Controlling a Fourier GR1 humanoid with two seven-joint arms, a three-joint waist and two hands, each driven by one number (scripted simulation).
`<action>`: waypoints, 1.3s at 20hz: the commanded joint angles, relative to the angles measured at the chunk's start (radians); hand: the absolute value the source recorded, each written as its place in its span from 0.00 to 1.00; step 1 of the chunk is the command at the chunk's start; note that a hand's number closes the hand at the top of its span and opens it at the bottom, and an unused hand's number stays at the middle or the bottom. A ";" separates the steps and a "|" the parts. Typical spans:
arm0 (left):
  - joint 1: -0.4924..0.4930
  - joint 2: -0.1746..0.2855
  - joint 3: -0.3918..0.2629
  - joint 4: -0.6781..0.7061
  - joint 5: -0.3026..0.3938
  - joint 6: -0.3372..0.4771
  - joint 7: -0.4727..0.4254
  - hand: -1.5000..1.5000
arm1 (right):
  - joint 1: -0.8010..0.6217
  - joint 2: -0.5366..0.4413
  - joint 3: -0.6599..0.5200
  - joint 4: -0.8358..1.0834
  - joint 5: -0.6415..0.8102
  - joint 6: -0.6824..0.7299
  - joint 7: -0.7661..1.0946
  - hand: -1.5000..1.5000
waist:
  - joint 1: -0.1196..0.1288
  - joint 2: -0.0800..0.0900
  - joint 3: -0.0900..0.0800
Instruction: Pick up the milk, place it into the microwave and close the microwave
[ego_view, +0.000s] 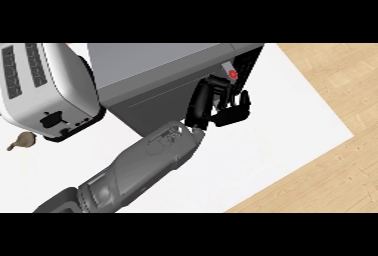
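At the right end of the large grey box-shaped microwave (159, 62), a small pale milk carton (231, 70) with a round red spot on top shows against a dark opening. It looks to be at the mouth of the cavity or just inside it. The black left robot hand (221, 107) is directly below the carton and touching or nearly touching it, at the end of a grey forearm (155, 155) that comes in from the lower left. The hand's own shape hides the contact, so I cannot tell whether it is grasping the carton or has let go.

My judgement is that the pick-up is done and the placing is under way or just finished. The hand has yet to clear the opening, and the microwave door appears to be not yet shut, so closing it is what remains.

On the white tabletop (295, 130), a white and silver toaster (44, 85) stands left of the microwave, with a small brown object (22, 141) beside it.
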 joint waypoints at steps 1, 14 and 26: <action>-0.045 -0.027 0.073 0.103 0.042 0.057 0.029 1.00 | 0.002 -0.004 -0.027 -0.005 -0.026 -0.010 0.008 0.00 | 0.023 0.004 0.000; -0.057 0.032 0.012 0.214 0.083 -0.075 0.015 1.00 | 0.029 -0.019 -0.125 -0.035 -0.064 -0.051 0.030 0.00 | 0.104 0.009 -0.002; -0.046 0.060 -0.018 0.246 0.139 -0.152 -0.025 0.00 | 0.071 -0.024 -0.184 -0.099 -0.107 -0.072 0.059 0.00 | 0.159 0.005 -0.004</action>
